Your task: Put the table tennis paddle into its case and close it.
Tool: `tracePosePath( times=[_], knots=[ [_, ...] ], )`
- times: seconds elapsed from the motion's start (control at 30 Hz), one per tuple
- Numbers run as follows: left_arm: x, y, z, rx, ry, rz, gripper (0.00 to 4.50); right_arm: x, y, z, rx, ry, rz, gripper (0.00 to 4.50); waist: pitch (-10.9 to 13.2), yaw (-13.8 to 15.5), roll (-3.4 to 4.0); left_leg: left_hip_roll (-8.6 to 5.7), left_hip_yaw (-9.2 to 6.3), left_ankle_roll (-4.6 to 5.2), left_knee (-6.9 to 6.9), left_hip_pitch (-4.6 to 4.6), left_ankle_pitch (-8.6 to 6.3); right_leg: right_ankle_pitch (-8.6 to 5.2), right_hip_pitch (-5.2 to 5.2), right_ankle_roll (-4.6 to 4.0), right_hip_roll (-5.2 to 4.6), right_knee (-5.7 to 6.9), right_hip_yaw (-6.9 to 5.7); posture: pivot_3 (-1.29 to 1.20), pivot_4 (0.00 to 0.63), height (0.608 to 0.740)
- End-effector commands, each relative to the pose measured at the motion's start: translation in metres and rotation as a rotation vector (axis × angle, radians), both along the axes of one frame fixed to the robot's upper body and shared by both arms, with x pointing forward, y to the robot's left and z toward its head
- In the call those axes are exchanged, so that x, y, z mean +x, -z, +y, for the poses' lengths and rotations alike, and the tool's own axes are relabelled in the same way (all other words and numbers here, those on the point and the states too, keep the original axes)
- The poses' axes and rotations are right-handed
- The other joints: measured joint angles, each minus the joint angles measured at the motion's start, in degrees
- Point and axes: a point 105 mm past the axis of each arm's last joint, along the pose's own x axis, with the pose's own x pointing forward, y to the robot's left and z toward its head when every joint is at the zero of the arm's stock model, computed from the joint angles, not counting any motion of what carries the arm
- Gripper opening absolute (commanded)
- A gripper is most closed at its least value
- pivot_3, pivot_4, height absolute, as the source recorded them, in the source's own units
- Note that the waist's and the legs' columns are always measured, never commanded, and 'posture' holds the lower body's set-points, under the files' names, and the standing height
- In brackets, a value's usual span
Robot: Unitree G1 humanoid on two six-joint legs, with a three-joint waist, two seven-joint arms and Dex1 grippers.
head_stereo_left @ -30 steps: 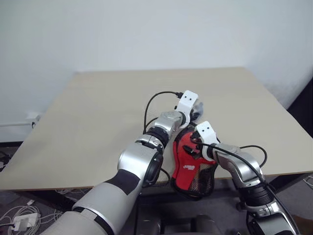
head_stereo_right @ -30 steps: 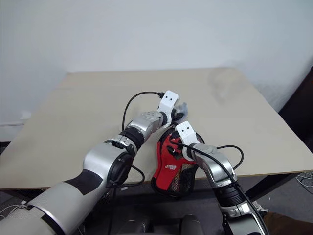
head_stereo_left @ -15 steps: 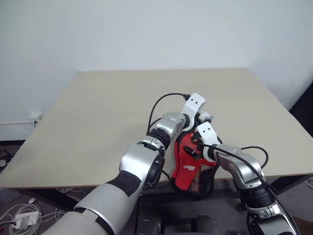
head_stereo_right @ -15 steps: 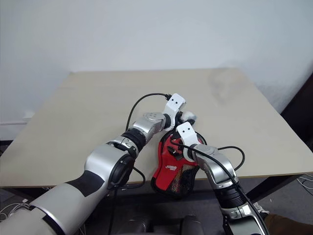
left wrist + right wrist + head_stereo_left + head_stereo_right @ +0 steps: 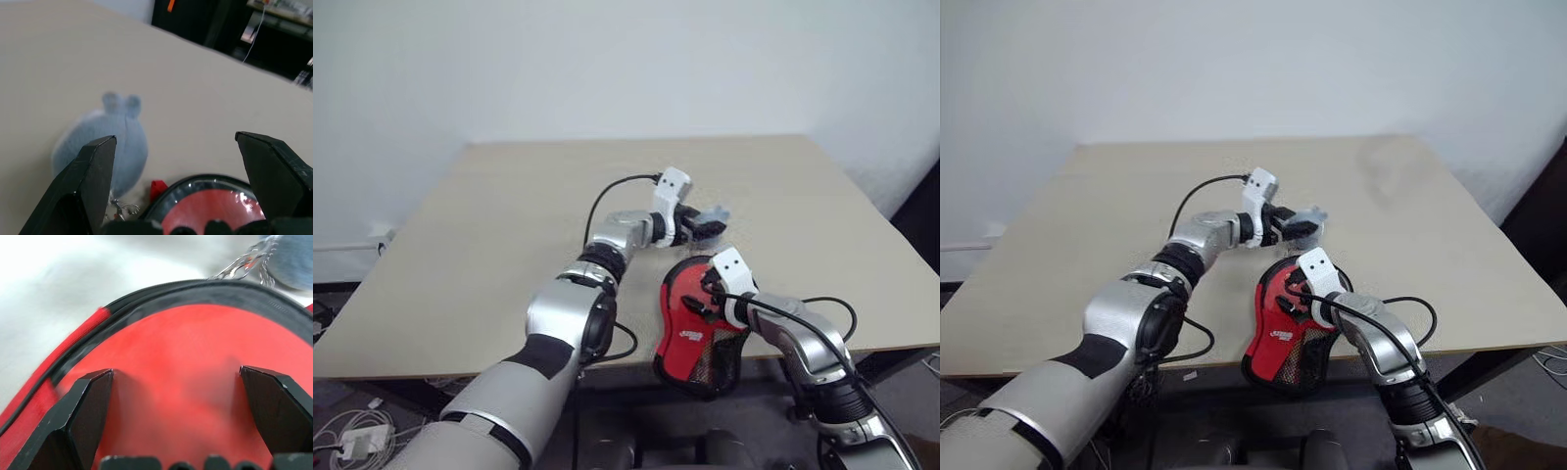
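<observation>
lying at the beige table's [image 5: 509, 225] near edge, the red paddle-shaped zip case [image 5: 697, 333] sits under the open right gripper [image 5: 705, 294]; the left gripper [image 5: 705, 223], open, hovers beyond by the grey-blue plush charm [image 5: 105, 144].

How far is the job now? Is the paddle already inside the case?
The red case lies at the table's near edge; whether the paddle is inside cannot be told. The left gripper hangs open above the plush charm, the right gripper open over the case's red side. Whether the zip is shut cannot be told.
</observation>
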Motion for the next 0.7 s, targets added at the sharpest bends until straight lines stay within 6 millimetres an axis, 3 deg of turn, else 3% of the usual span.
tracePosePath(
  times=[0.03,0.17,0.33,0.53,0.7],
  knots=[
    [0.006,-0.034,0.022,-0.063,0.029,-0.073,4.13,-0.002,-0.012,-0.002,0.026,-0.026,-0.032,4.50,0.01,-0.48,0.00,0.01,-0.01,0.00,-0.02,0.00,0.00,0.00,-0.01,0.00,0.00,0.00,0.00,0.00,0.000,0.740],
    [0.011,-0.032,0.056,-0.096,-0.039,0.000,4.13,0.005,-0.030,-0.007,0.027,-0.012,-0.090,4.50,0.02,-0.95,0.01,0.01,-0.06,0.00,-0.02,-0.05,0.00,0.00,-0.05,0.00,0.01,0.01,-0.01,0.00,0.000,0.740],
    [-0.012,-0.001,0.078,0.037,0.129,0.030,4.13,0.035,-0.057,-0.031,0.086,0.158,-0.187,4.50,0.03,-1.32,0.03,0.01,-0.05,-0.01,-0.04,-0.08,0.01,0.01,-0.12,-0.02,0.01,0.02,0.03,0.00,0.000,0.740],
    [-0.052,0.018,0.076,0.085,0.344,0.077,4.13,0.053,-0.072,-0.049,0.119,0.258,-0.241,4.50,0.04,-1.28,0.04,0.00,-0.07,-0.01,-0.08,-0.13,0.01,0.16,-0.18,-0.28,0.02,0.05,0.06,0.00,0.000,0.740],
    [-0.075,0.025,0.045,0.036,0.379,0.108,4.13,0.064,-0.076,-0.047,0.126,0.264,-0.245,4.50,0.05,-1.24,0.07,0.01,-0.08,0.00,-0.06,-0.11,0.01,0.23,-0.22,-0.39,0.01,0.07,0.21,0.00,0.000,0.740]
  ],
)
